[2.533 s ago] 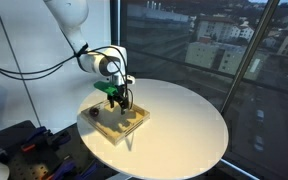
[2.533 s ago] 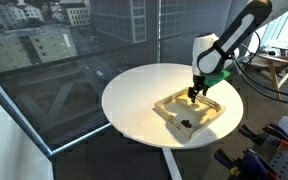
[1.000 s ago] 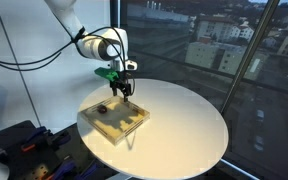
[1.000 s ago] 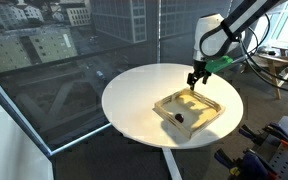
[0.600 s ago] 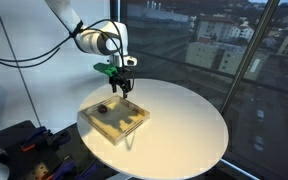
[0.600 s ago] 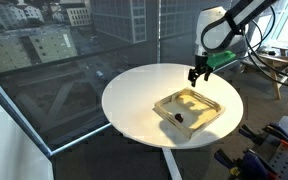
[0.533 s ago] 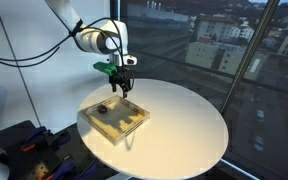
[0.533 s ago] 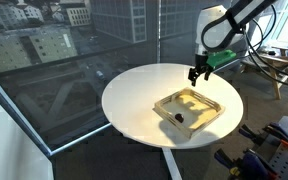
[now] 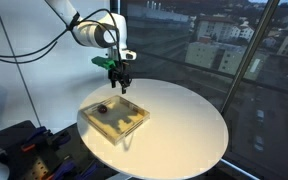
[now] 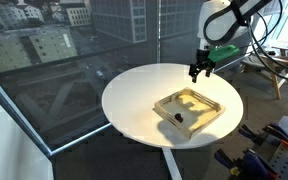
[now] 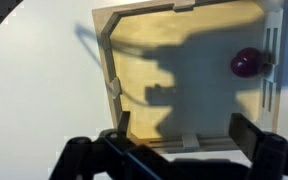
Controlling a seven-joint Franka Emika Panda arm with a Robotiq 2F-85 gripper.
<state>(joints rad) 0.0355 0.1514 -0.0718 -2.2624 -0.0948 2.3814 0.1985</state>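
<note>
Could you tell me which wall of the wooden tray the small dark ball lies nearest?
The wall on the right in the wrist view: the ball lies beside it, farther from the others.

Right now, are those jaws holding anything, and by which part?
Nothing is held: the jaws stand open and empty above the wooden tray, where a small dark ball lies untouched.

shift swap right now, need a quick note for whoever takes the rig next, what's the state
Gripper: open and empty, hovering above the wooden tray, touching nothing.
Things: the tray sits on the round white table. A small dark ball lies inside the tray, close to one wall.
Done: the ball is in the tray, free of the gripper.
Left: nothing is held, and the arm hangs raised over the tray, not parked aside.
</note>
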